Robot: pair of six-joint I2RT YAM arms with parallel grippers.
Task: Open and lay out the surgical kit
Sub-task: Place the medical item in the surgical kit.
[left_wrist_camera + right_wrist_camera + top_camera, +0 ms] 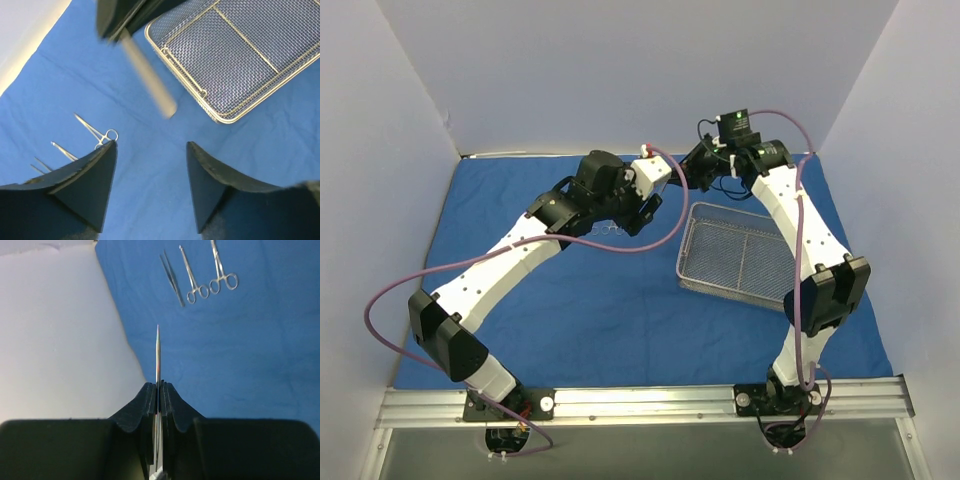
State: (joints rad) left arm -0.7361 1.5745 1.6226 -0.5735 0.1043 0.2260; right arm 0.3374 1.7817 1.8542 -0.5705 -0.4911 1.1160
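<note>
The blue cloth wrap (610,310) lies spread flat over the table. The silver wire-mesh tray (740,262) sits on it at the right; it also shows in the left wrist view (235,55) and holds nothing there. My right gripper (158,386) is shut on a thin metal instrument (158,355), seen edge-on and held above the cloth's far edge. Three instruments (192,277) lie side by side on the cloth beyond it. My left gripper (151,145) is open and empty above bare cloth, with those instruments (95,131) just to its left.
White walls close in the table on the left, back and right. The cloth's far edge (117,315) meets the white surface. In the left wrist view the right gripper (120,17) and its blurred held instrument (150,82) hang next to the tray's near corner.
</note>
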